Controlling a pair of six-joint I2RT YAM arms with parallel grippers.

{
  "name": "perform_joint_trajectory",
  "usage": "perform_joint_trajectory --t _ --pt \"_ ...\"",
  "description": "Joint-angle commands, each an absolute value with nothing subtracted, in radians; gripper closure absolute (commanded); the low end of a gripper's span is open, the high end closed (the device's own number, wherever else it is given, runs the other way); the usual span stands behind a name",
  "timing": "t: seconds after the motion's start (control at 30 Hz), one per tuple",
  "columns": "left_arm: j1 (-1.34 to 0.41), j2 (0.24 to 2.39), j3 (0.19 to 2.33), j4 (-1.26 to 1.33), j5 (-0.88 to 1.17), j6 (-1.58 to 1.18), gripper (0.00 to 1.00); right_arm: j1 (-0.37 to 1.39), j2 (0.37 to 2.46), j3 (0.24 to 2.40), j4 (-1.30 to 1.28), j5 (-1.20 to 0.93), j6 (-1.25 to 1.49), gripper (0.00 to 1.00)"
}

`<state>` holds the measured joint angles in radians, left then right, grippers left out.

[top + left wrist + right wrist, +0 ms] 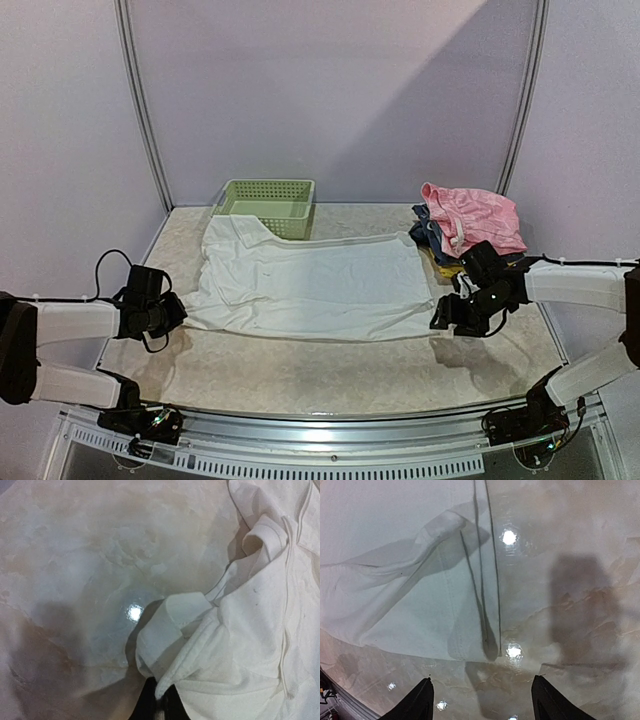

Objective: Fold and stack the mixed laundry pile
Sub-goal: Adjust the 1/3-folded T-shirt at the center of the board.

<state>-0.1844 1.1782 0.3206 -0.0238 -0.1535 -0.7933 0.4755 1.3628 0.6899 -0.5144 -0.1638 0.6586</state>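
**A:** The left tool [172, 312] is clamped tight on the left edge of the shirt [310, 280]. In its wrist view a thick hemmed fold bunches down into the dark fingers [150, 706].

**B:** And the right tool [447, 318]?

**A:** Its jaws stand wide apart with nothing between them. The two black, tapering fingers [420, 702] hang over bare desk [300, 370], just short of the shirt's right hem.

**B:** How does the shirt lie?

**A:** It is spread nearly flat across the middle of the desk. It is white, soft and thin, with a stitched hem and a few shallow creases. The neck opening sits at the far left, close to the basket [265, 205]. One corner near the right tool is turned over on itself.

**B:** What about the basket?

**A:** It is pale green plastic, rectangular, with lattice walls, and it stands against the back wall.

**B:** Where is the pink piece [475, 218]?

**A:** At the far right, crumpled loosely on top of a small heap of dark blue and yellow clothes [428, 240]. A pale tie trails down from it.

**B:** And the desk itself?

**A:** It is glossy with beige marble veining, and it catches bright spots of light in both wrist views.
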Motion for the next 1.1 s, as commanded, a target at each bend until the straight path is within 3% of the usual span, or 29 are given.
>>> perform_joint_trajectory --t 0.0,0.13,0.27,0.37,0.5,0.67,0.9,1.07 --pt "-0.175 1.160 0.318 -0.042 -0.173 -0.786 1.00 0.472 1.398 0.686 -0.464 -0.219 0.644 0.34" --pt "-0.175 1.148 0.312 -0.043 -0.177 -0.789 1.00 0.472 1.461 0.705 -0.430 -0.256 0.632 0.48" --pt "-0.174 1.143 0.307 -0.040 -0.185 -0.790 1.00 0.471 1.512 0.722 -0.431 -0.249 0.621 0.53" --pt "-0.175 1.138 0.304 -0.040 -0.189 -0.793 1.00 0.470 1.534 0.723 -0.424 -0.251 0.613 0.66" --pt "-0.175 1.125 0.301 -0.041 -0.197 -0.795 1.00 0.460 1.537 0.724 -0.417 -0.246 0.607 0.75" --pt "-0.174 1.117 0.299 -0.042 -0.200 -0.795 1.00 0.441 1.547 0.732 -0.388 -0.242 0.584 0.98" --pt "-0.175 1.033 0.330 -0.099 -0.188 -0.792 1.00 0.419 1.553 0.859 -0.453 -0.253 0.549 1.00" --pt "-0.175 0.858 0.442 -0.328 -0.226 -0.764 1.00 0.420 1.475 0.971 -0.580 -0.201 0.536 1.00"
